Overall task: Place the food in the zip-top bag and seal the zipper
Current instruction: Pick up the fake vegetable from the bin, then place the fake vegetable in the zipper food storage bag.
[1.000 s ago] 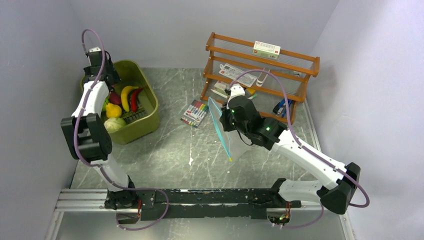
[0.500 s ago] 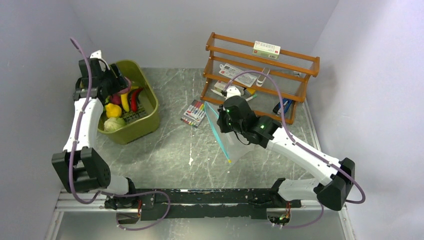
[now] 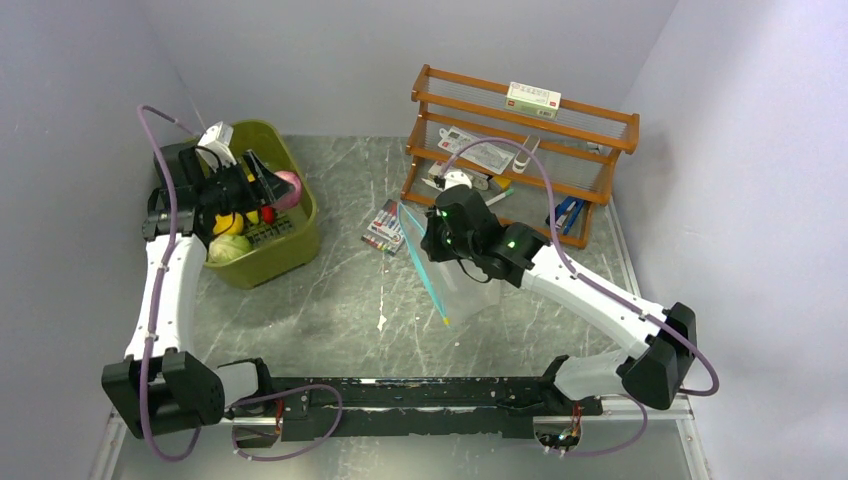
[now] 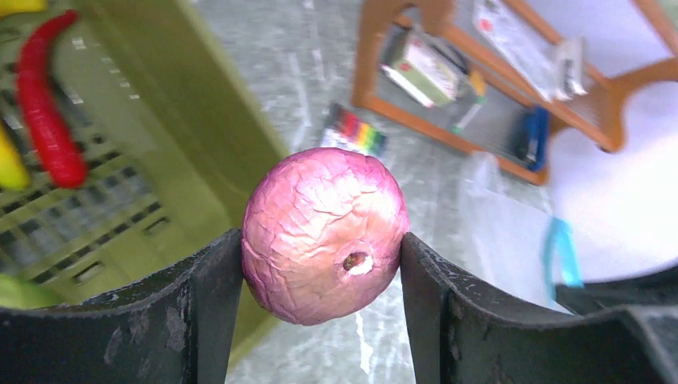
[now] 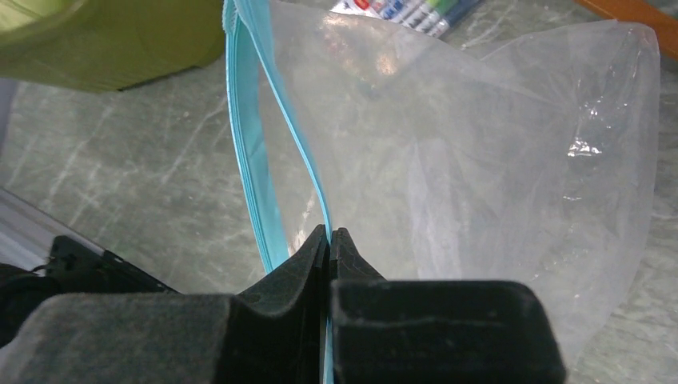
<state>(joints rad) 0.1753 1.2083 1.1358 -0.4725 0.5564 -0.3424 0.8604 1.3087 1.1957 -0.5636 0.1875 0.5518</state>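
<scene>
1 hole (image 4: 355,261) on purple-red piece (image 4: 320,216)

Bystander items I can see on the grey marbled table (image 3: 340,300)
An olive-green tub (image 3: 285,262) stands at the far left. A flat pack of coloured markers (image 3: 382,228) lies near the centre, between the tub and an orange-brown wooden rack (image 3: 520,145) that stands near the far wall. I note a white box (image 3: 532,96) on the rack's top shelf, printed cards (image 3: 475,148) on the shelf below, and a blue object (image 3: 565,212) low at its right end.
</scene>
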